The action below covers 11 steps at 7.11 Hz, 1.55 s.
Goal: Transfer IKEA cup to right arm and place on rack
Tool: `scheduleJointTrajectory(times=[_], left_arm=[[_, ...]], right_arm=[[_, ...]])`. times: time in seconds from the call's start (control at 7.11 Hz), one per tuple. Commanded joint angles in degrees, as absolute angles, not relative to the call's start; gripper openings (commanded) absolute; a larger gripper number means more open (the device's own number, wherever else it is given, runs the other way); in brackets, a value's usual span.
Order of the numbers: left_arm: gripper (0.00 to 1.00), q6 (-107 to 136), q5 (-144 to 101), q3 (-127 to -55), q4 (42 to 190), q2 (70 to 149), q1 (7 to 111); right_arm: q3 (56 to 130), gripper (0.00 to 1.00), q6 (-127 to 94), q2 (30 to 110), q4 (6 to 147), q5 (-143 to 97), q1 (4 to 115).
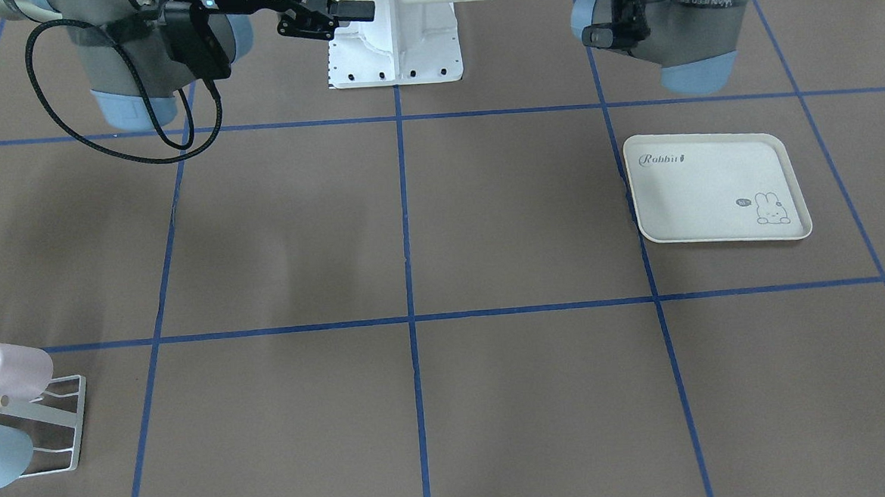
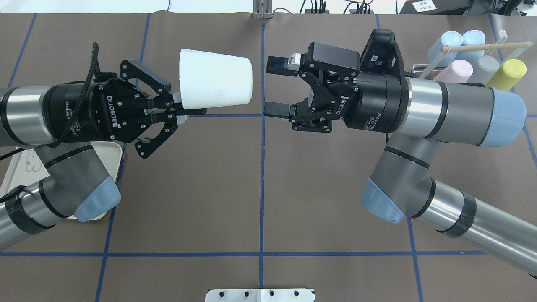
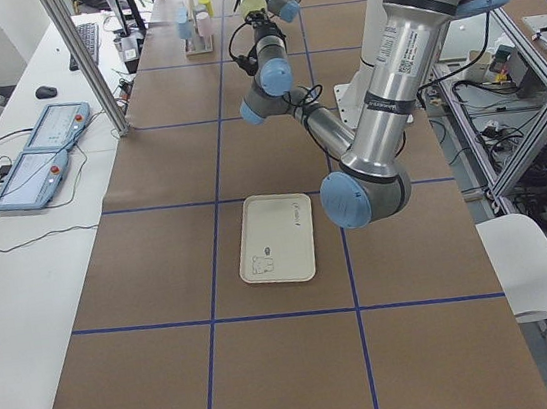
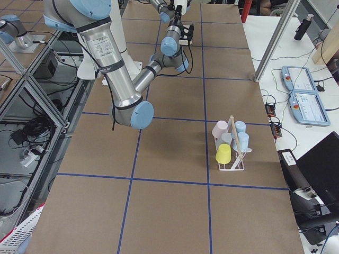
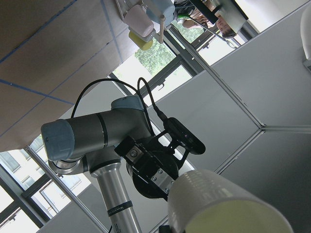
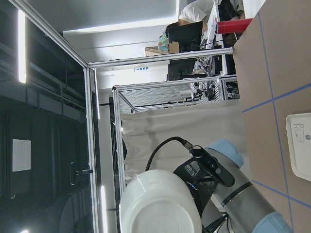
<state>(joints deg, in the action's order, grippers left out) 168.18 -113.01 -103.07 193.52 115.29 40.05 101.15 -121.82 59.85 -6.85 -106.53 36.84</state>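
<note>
The IKEA cup (image 2: 216, 79) is white and lies on its side in the air, its base pointing toward the right arm. My left gripper (image 2: 184, 109) is shut on its rim. Just beyond the cup's base my right gripper (image 2: 277, 87) stands open, one finger on each side of the cup's axis, clear of the cup. The right wrist view looks at the cup's base (image 6: 160, 204). In the left wrist view the cup (image 5: 218, 204) fills the bottom. The white wire rack (image 2: 499, 46) with its wooden peg stands at the far right and holds several pastel cups.
A cream tray (image 1: 712, 189) with a rabbit drawing lies flat under the left arm's side. The rack (image 1: 50, 428) sits near the table's corner in the front-facing view. The white robot base (image 1: 394, 54) stands between the arms. Blue tape lines grid the brown table.
</note>
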Motion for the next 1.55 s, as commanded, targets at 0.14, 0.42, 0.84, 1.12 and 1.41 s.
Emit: scheduleJointTrajectory(times=[0.14, 0.42, 0.84, 1.12, 1.41], left_arm=[[0.0, 168.1, -112.8, -102.8, 193.3, 116.1, 38.6], [0.0, 168.0, -109.8, -102.8, 193.2, 116.6, 36.8], [0.0, 167.8, -109.6, -102.7, 193.3, 116.5, 36.6], [0.0, 167.8, -109.6, -102.6, 193.4, 116.5, 36.5], [0.0, 167.8, -109.7, -102.5, 193.5, 116.5, 36.5]], right_arm=[[101.4, 0.99, -121.8, 59.7, -6.5, -104.0, 35.3], [101.1, 0.99, -121.8, 57.9, -6.1, -103.4, 34.0], [101.2, 0.98, -121.7, 57.9, -6.7, -103.3, 33.9], [101.1, 0.98, -121.7, 58.1, -6.8, -102.7, 34.0], [101.0, 0.91, -121.7, 58.1, -6.8, -102.5, 34.0]])
